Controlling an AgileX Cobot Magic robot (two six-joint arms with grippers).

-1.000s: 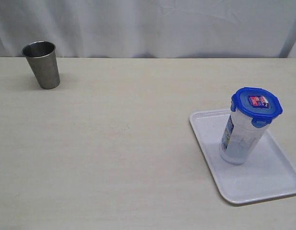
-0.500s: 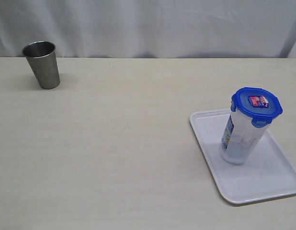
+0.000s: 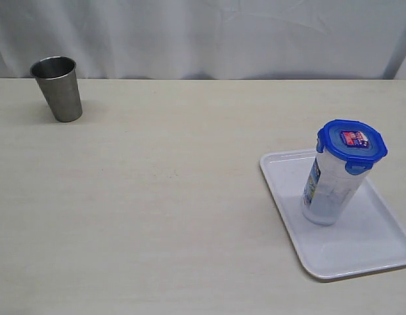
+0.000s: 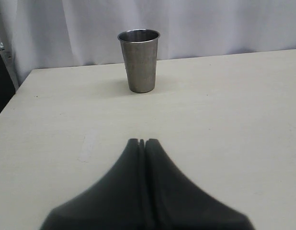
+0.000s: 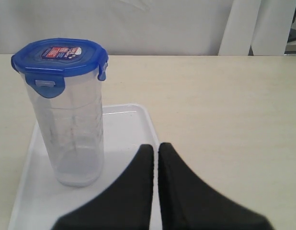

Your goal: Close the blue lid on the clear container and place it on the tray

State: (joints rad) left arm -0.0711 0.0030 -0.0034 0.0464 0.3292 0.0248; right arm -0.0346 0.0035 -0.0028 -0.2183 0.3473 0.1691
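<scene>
The clear container [image 3: 331, 190] stands upright on the white tray [image 3: 380, 239] at the right of the table, with the blue lid [image 3: 351, 142] snapped on top, sticker facing up. Neither arm shows in the exterior view. In the right wrist view the container [image 5: 74, 134] with its lid [image 5: 59, 55] stands on the tray [image 5: 124, 129], apart from my right gripper [image 5: 155, 146], which is shut and holds nothing. My left gripper [image 4: 142, 141] is shut and empty above bare table, far from the container.
A steel cup [image 3: 57, 88] stands at the far left near the back edge, also seen as a cup [image 4: 139, 60] ahead of the left gripper. A white curtain hangs behind the table.
</scene>
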